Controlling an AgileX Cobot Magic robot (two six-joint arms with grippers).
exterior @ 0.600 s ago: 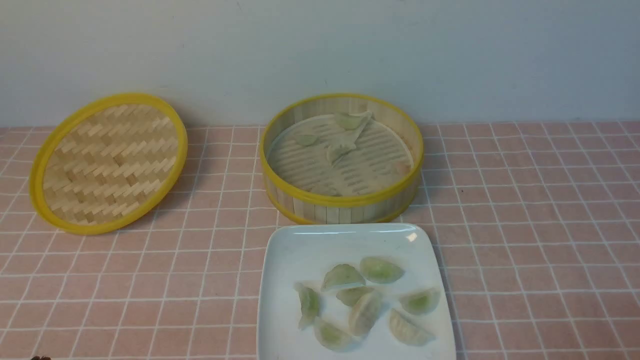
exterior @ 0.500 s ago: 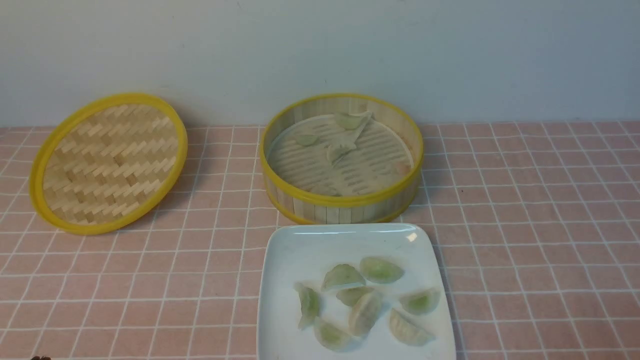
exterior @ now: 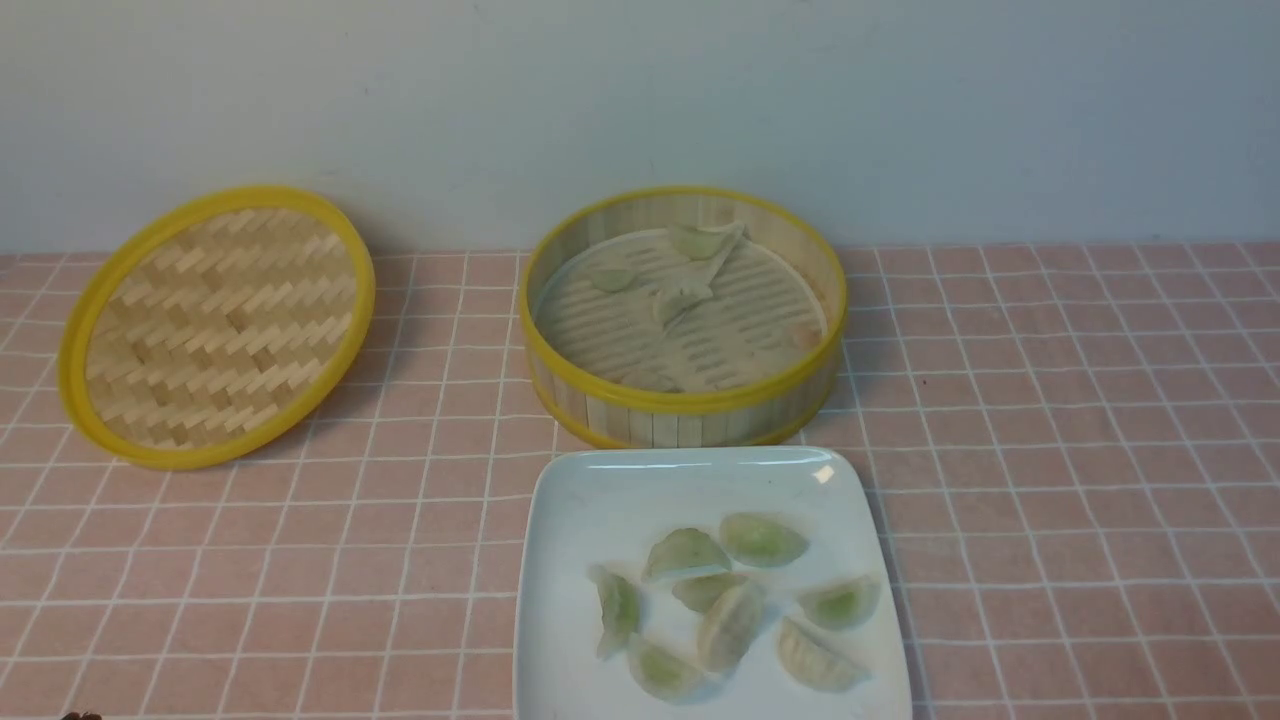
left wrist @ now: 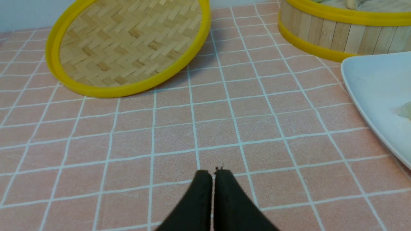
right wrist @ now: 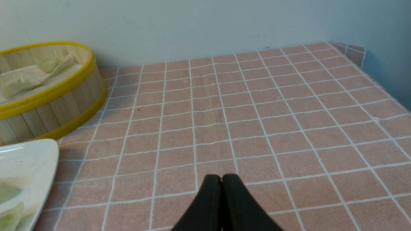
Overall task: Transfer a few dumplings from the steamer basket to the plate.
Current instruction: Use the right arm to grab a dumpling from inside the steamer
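The steamer basket (exterior: 683, 400) stands at the back middle of the table, with a few pale dumplings (exterior: 700, 242) left on its liner. In front of it lies the white plate (exterior: 610, 500), holding several green dumplings (exterior: 762, 539). Neither arm shows in the front view. My left gripper (left wrist: 213, 173) is shut and empty over bare cloth, left of the plate (left wrist: 369, 83). My right gripper (right wrist: 221, 178) is shut and empty over bare cloth, right of the plate (right wrist: 29, 157) and basket (right wrist: 51, 109).
The flat woven bamboo lid (exterior: 215, 325) lies tilted at the back left, also in the left wrist view (left wrist: 128, 48). A pink checked cloth (exterior: 1080, 450) covers the table. A pale wall runs along the back, and the table's right edge meets a side wall (right wrist: 385, 48).
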